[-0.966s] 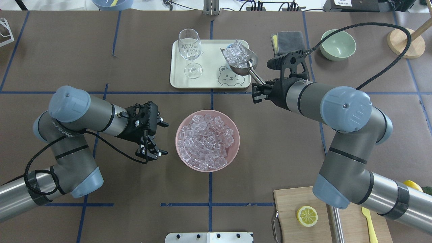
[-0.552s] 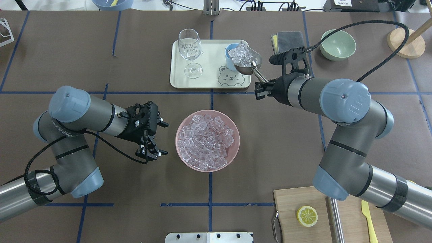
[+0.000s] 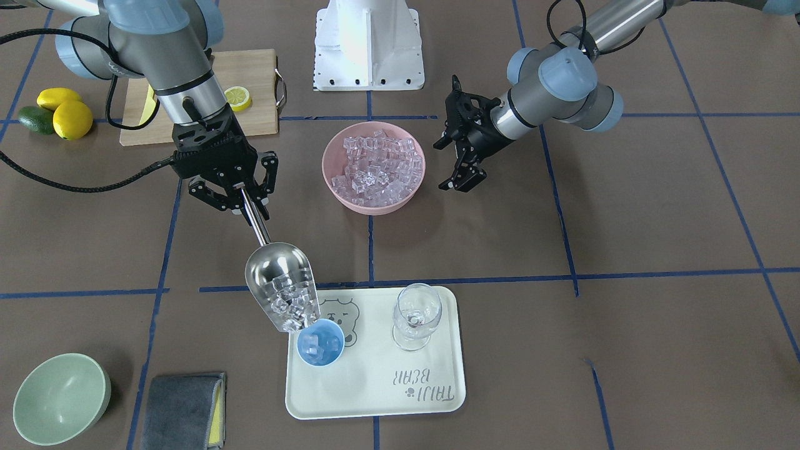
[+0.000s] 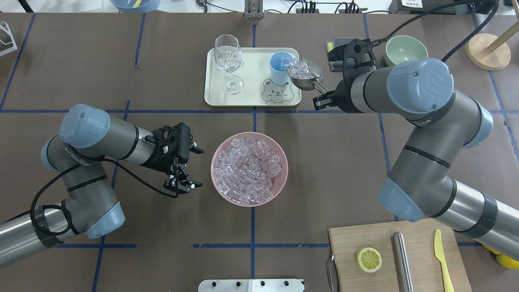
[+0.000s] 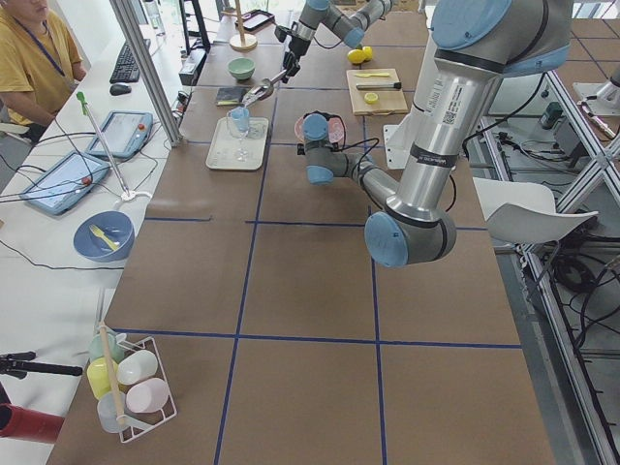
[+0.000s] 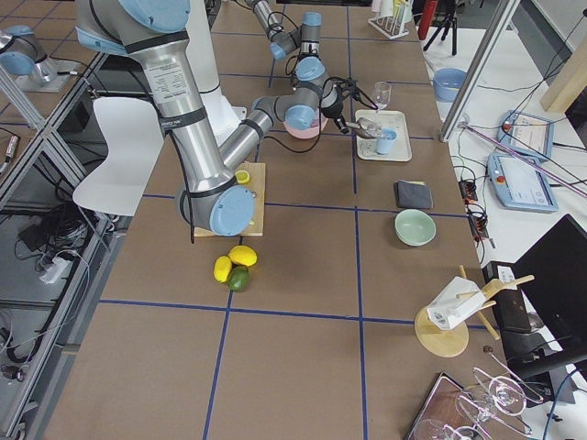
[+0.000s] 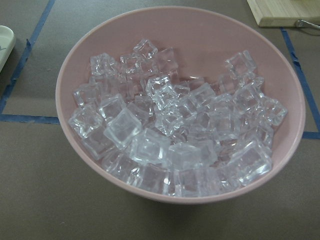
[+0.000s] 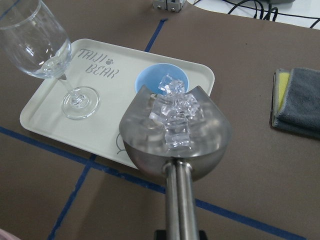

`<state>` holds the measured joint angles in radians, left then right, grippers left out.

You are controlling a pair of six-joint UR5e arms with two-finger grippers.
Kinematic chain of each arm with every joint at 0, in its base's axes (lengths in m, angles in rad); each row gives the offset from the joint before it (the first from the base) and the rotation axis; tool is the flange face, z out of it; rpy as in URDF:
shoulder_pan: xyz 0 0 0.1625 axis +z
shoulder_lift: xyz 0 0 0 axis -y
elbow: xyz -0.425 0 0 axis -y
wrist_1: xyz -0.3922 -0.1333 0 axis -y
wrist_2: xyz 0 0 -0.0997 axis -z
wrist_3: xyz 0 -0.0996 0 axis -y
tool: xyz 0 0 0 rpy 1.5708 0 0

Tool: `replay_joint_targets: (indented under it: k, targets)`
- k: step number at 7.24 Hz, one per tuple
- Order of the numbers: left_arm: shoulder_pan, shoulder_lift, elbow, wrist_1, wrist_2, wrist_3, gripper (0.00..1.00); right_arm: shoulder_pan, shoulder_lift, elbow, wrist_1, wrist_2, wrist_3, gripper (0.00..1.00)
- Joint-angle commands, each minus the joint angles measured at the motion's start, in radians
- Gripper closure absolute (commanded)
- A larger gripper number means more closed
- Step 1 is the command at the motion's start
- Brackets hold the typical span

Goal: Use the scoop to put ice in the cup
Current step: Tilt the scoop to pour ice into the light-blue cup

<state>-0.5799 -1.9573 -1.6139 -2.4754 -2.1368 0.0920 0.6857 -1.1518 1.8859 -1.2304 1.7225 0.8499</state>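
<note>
The light-blue cup [image 3: 320, 345] stands on the cream tray [image 3: 375, 400], and it also shows in the overhead view [image 4: 279, 68]. My right gripper [image 3: 242, 203] is shut on the rod handle of the steel scoop [image 3: 278, 284]. The scoop [image 4: 308, 77] is tilted with its mouth at the cup's rim. Ice cubes [image 8: 175, 117] lie in the trough, and a few sit in the cup [image 8: 161, 79]. More ice [image 4: 247, 170] fills the pink bowl [image 4: 284, 178]. My left gripper [image 4: 184, 183] is open and empty, left of the pink bowl.
A wine glass [image 4: 228, 61] stands on the tray's left part. A grey cloth [image 3: 181, 409] and a pale-green bowl [image 4: 405, 50] lie right of the tray. A cutting board [image 4: 417, 275] holds a lemon half [image 4: 369, 259], a steel cylinder [image 4: 402, 259] and a yellow knife [image 4: 442, 259].
My right arm has drawn the scoop to the right, off the top of the cup, and tipped its mouth toward the rim. The cup now shows. The left arm has not moved.
</note>
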Motion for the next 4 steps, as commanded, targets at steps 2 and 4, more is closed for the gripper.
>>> replay_joint_targets:
  k: [2,4]
  targets:
    - [0.000,0.000,0.002,0.000,0.000,0.000,0.00,0.018,0.050,0.035,-0.131,0.048,-0.002,1.00]
    - [0.000,0.000,0.002,0.000,0.002,0.000,0.00,0.021,0.064,0.055,-0.194,0.051,-0.038,1.00]
